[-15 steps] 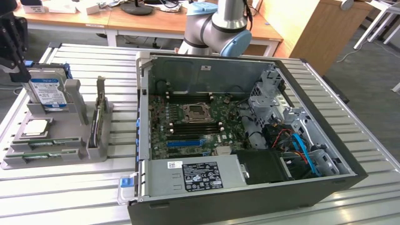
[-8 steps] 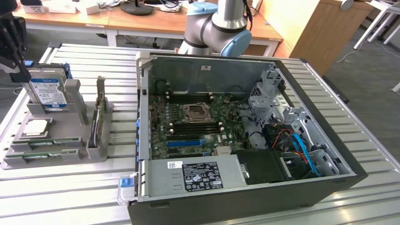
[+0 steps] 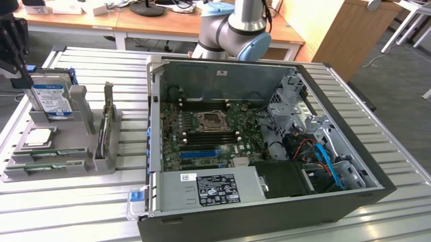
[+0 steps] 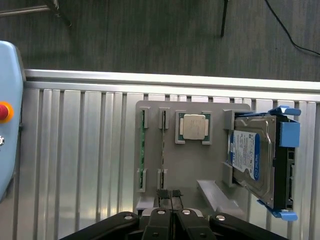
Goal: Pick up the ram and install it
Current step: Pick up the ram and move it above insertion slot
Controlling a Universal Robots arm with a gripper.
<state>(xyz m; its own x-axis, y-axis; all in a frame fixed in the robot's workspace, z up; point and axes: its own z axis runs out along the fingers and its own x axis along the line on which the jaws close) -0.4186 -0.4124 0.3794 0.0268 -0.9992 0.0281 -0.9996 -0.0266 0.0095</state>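
Item: slim green ram stick (image 4: 143,145), seated edge-up in grey plastic parts holder (image 4: 190,165), beside the square silver processor (image 4: 193,126). Black gripper (image 4: 172,194) above holder's edge: jaws closed, empty. Status: ram stick not picked; installation in open computer case (image 3: 269,227) outstanding.

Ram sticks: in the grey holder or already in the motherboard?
In the holder: both green sticks sit in its slots; the gripper is shut, holding nothing.
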